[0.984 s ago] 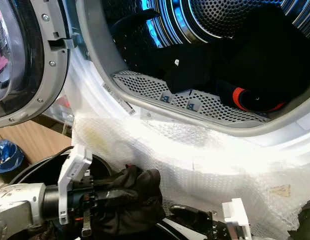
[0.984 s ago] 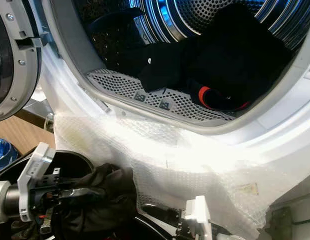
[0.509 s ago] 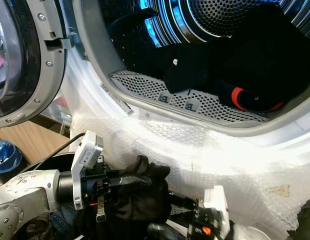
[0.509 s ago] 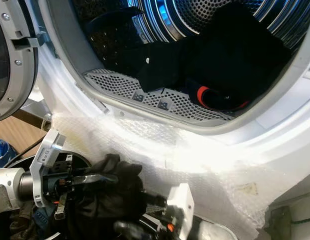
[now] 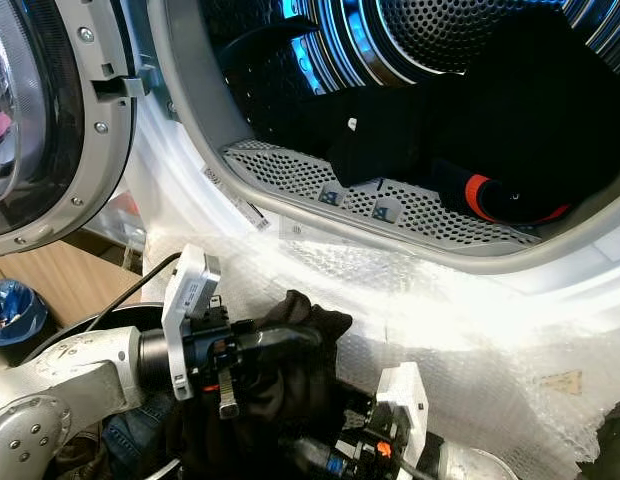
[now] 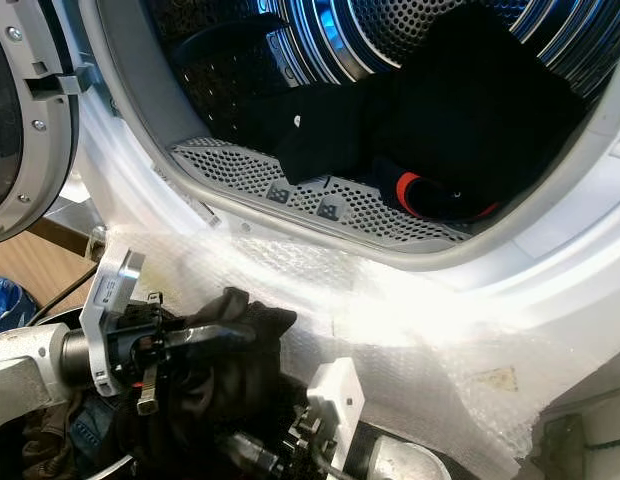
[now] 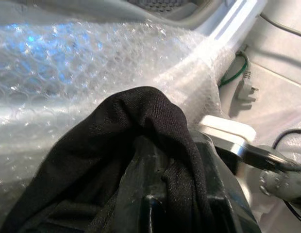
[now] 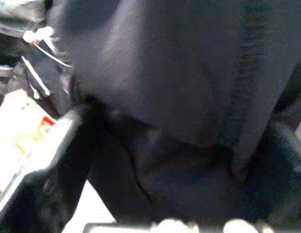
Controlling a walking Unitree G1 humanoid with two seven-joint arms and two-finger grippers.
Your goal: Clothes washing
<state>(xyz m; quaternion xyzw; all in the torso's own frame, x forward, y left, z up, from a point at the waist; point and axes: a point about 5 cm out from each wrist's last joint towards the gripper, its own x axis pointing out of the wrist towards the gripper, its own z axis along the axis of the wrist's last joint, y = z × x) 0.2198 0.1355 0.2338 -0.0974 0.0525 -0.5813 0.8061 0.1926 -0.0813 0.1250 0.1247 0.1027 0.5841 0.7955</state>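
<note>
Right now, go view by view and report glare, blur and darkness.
Eye views: the bubble wrap below the drum rim is blown out white; blue light streaks the drum; the dark clothes inside lose detail. Left wrist view: sharp, black garment well lit, blue glare on the wrap. Right wrist view: dim, soft focus, dark cloth close up.

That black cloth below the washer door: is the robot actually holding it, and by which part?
Yes. The left end effector grips the black cloth by its bunched upper fold, in front of the bubble wrap. The right end effector presses into it lower down; its grip cannot be told.
</note>
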